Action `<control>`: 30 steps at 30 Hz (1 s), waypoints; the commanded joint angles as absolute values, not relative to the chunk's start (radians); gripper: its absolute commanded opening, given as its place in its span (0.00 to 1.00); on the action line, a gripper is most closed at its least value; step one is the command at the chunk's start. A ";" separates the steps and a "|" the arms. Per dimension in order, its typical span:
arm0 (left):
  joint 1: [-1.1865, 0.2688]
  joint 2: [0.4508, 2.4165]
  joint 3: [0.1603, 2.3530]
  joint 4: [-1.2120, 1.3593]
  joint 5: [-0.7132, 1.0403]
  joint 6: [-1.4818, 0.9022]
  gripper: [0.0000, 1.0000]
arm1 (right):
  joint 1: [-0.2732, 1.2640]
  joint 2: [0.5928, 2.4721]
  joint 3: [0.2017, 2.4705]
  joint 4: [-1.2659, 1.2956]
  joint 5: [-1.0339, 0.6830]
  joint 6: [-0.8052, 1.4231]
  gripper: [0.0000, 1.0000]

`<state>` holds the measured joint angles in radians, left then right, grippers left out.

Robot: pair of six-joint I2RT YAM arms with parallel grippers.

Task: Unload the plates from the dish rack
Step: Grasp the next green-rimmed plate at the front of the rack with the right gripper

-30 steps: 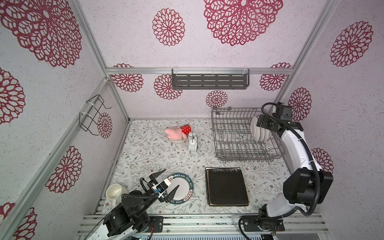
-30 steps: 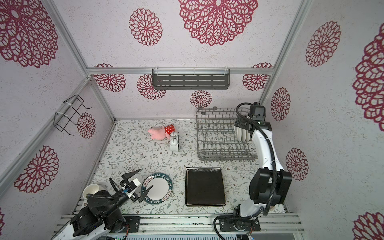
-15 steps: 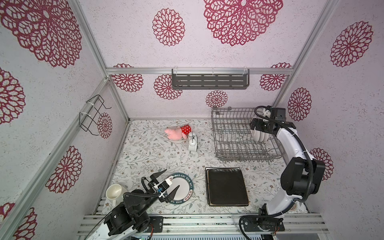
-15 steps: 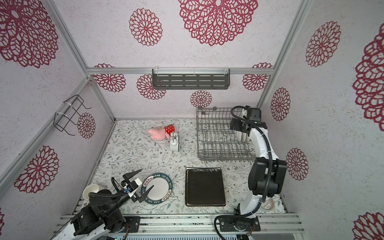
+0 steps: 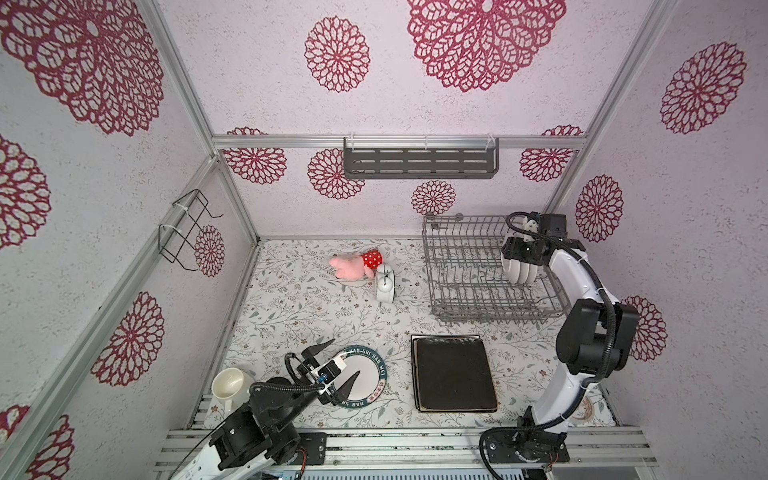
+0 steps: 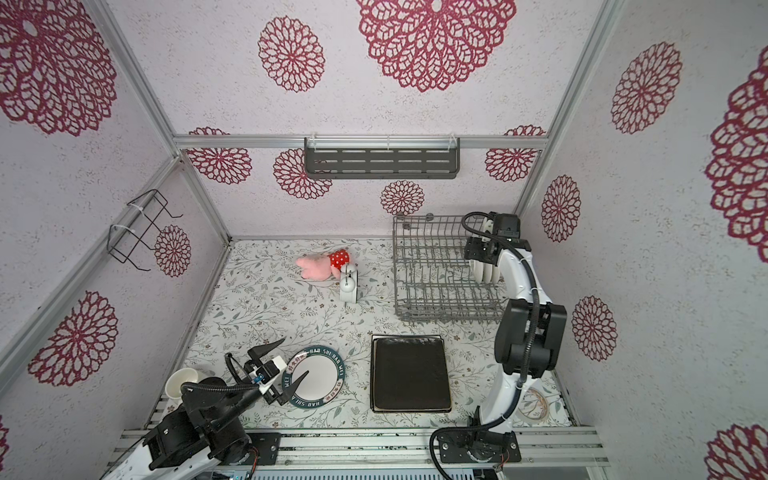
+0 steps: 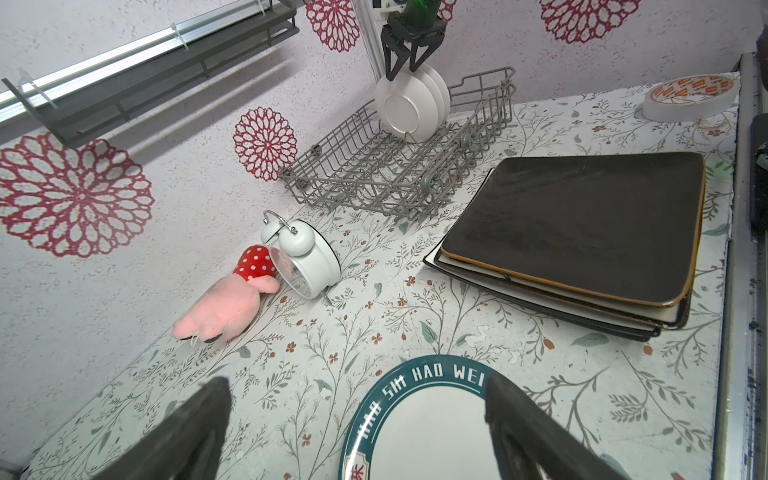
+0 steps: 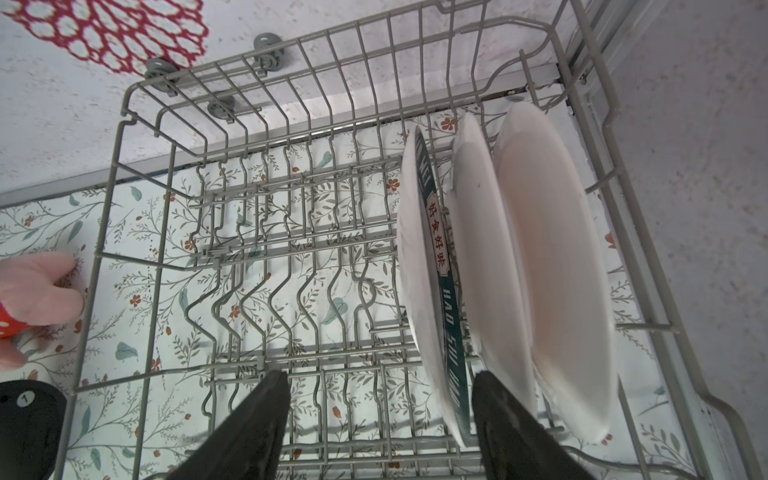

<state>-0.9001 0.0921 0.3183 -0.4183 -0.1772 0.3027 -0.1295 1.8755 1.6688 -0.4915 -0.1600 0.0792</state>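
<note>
So you are well into the unloading, but it is not finished. On the table in front of the dish rack (image 5: 490, 270) you have a stack of rectangular plates (image 5: 455, 374) with a dark one on top, and near it lies flat a round plate with a green lettered rim (image 5: 365, 380). In the rack itself three round white plates (image 8: 498, 266) stand upright between the tines at the end near the right wall; the other slots look empty. In the right wrist view the plate nearest to the empty slots (image 8: 428, 291) shows the same green rim, and the right gripper (image 8: 380, 428) hangs just above it with one finger on each side of its edge. The jaws are apart, and I cannot tell if they touch the plate, so I judge it is not yet gripped. The left gripper (image 5: 336, 363) is held high at the front, above the edge of the flat round plate, with its jaws spread wide and nothing between them. By my judgement three plates are left for you to lift out, and this green-rimmed one is the next.
</note>
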 commanded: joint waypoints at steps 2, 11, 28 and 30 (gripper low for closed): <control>-0.896 0.106 0.314 -0.414 -0.179 0.307 0.97 | -0.141 1.889 1.720 -0.494 -0.150 0.059 0.68; -0.890 0.121 0.314 -0.411 -0.178 0.304 0.97 | -0.148 1.941 1.743 -0.505 -0.167 0.038 0.50; -0.888 0.138 0.314 -0.411 -0.177 0.303 0.97 | -0.156 1.972 1.751 -0.512 -0.186 0.000 0.17; -0.889 0.139 0.315 -0.411 -0.177 0.302 0.97 | -0.155 1.976 1.754 -0.515 -0.192 -0.010 0.14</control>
